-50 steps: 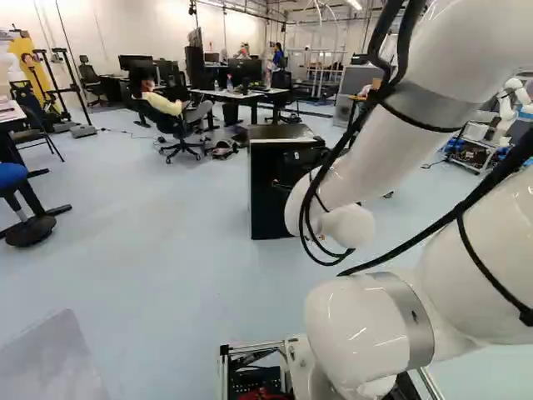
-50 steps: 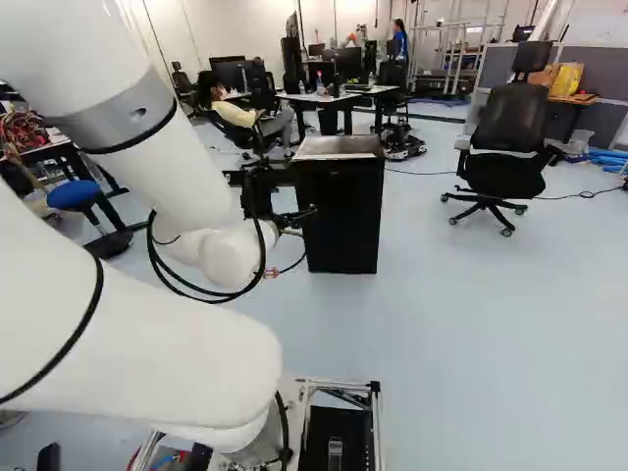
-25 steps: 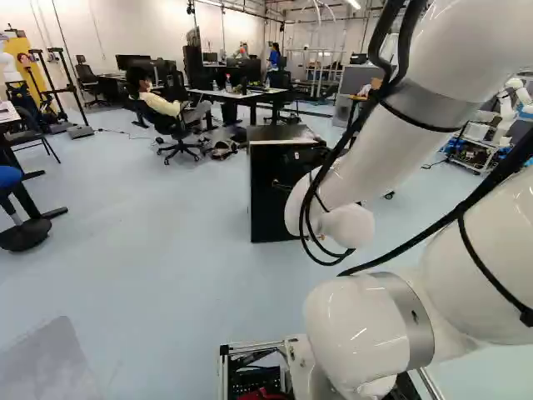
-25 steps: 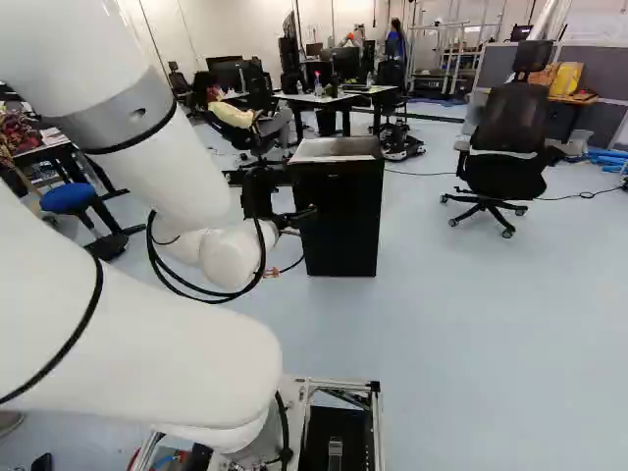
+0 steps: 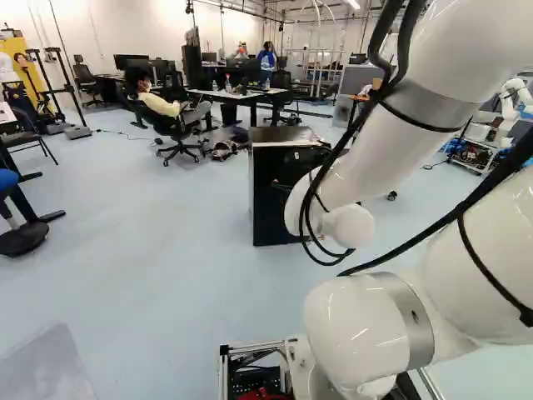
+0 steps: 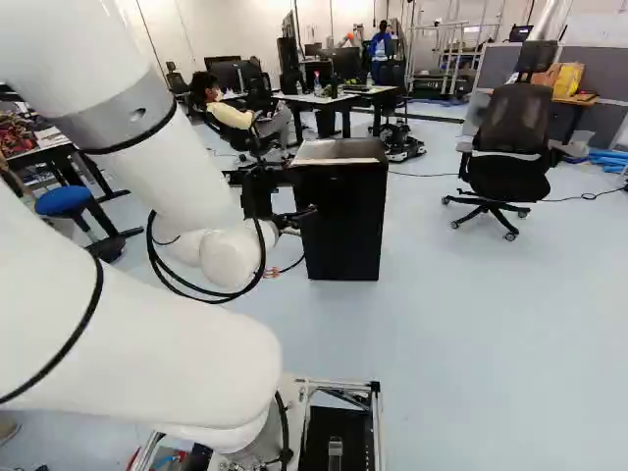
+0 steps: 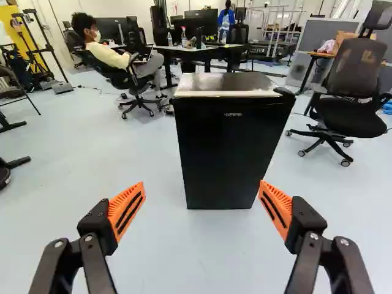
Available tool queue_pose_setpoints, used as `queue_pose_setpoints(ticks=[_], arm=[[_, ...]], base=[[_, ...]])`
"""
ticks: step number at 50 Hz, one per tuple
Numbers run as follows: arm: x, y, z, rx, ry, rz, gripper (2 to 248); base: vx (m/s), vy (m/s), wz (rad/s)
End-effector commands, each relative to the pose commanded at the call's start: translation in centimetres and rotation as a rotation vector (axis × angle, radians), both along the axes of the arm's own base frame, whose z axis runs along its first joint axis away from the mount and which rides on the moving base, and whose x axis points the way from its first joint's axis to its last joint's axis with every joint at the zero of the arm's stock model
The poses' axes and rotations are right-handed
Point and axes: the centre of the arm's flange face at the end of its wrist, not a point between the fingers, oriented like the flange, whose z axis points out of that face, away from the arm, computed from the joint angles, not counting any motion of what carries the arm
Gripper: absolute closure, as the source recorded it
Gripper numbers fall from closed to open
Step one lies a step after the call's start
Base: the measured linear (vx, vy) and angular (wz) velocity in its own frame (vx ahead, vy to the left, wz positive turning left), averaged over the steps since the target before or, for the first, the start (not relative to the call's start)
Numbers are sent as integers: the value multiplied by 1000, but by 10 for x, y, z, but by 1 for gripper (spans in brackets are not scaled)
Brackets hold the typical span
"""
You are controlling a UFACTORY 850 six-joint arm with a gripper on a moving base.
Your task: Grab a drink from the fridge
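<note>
Pale floor (image 7: 159, 257) surrounds the closed black fridge (image 7: 229, 144); the fingers (image 7: 127, 210) stand spread and empty. Judged step: approach; next, advance and align with the door (image 7: 223, 162) for opening.

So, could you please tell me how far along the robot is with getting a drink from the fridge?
Only the facing-up looks done: the black mini fridge stands ahead of the open claw, not touching it. In hand there is nothing, and no drink shows. The fridge door is shut, so opening it, gripping a drink and taking it out are all left.
</note>
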Motion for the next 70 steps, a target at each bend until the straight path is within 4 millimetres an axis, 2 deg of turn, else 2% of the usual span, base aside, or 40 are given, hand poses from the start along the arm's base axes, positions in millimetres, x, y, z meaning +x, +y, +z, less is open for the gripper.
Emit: queue_pose_setpoints(ticks=[70], arm=[[0,0,0,0,0,0,3]], base=[[79,48,-14]])
